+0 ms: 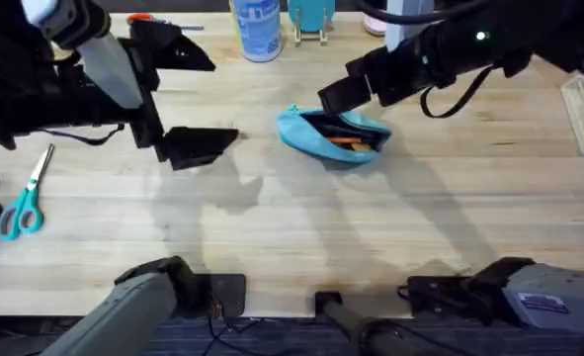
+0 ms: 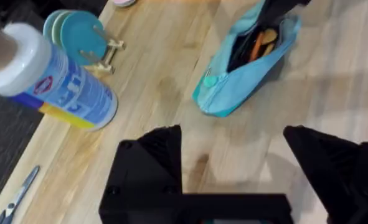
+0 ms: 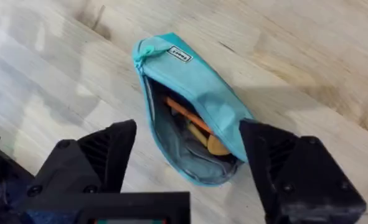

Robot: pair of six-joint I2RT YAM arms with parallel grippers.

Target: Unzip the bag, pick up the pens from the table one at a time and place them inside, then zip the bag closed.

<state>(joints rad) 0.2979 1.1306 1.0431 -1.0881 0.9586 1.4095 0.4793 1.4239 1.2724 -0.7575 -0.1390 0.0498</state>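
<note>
My two arms are mostly black, with blocky angular housings. My left gripper [image 1: 195, 99] ends in two broad, wedge-shaped black fingers [image 2: 149, 168] of matte plastic; a pale grey, tapered shell covers the link behind it, and a thin black cable loops beneath. My right gripper [image 1: 329, 99] has the same chunky black fingers [image 3: 96, 162], with a small green light glowing on the arm and a black cable arcing under it. My bases are grey and black, the right one labelled.
</note>
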